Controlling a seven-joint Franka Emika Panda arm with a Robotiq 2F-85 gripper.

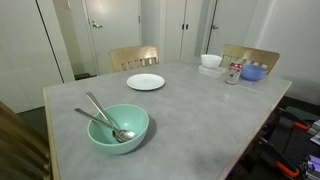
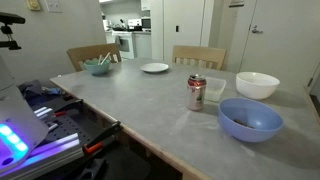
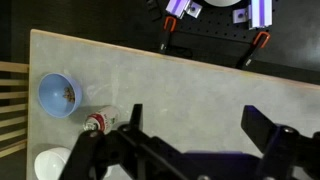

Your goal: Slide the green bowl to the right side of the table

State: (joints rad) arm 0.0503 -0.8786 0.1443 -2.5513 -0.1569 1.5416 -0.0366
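Note:
The green bowl (image 1: 118,128) stands near one end of the table (image 1: 200,110), with metal utensils (image 1: 100,113) resting in it. It also shows at the far end in an exterior view (image 2: 98,66). The wrist view does not show it. My gripper (image 3: 195,112) appears only in the wrist view. It is open and empty, high above the bare grey tabletop (image 3: 200,80). It is closer to the blue bowl's end of the table. The arm's base shows at the left of the second exterior view.
A blue bowl (image 3: 58,95), a soda can (image 3: 97,122) and a white bowl (image 3: 52,163) cluster at one end. A white plate (image 1: 146,82) lies mid-table. Two wooden chairs (image 1: 133,57) (image 1: 255,55) stand along the far side. Equipment and clamps (image 2: 50,115) lie beside the table.

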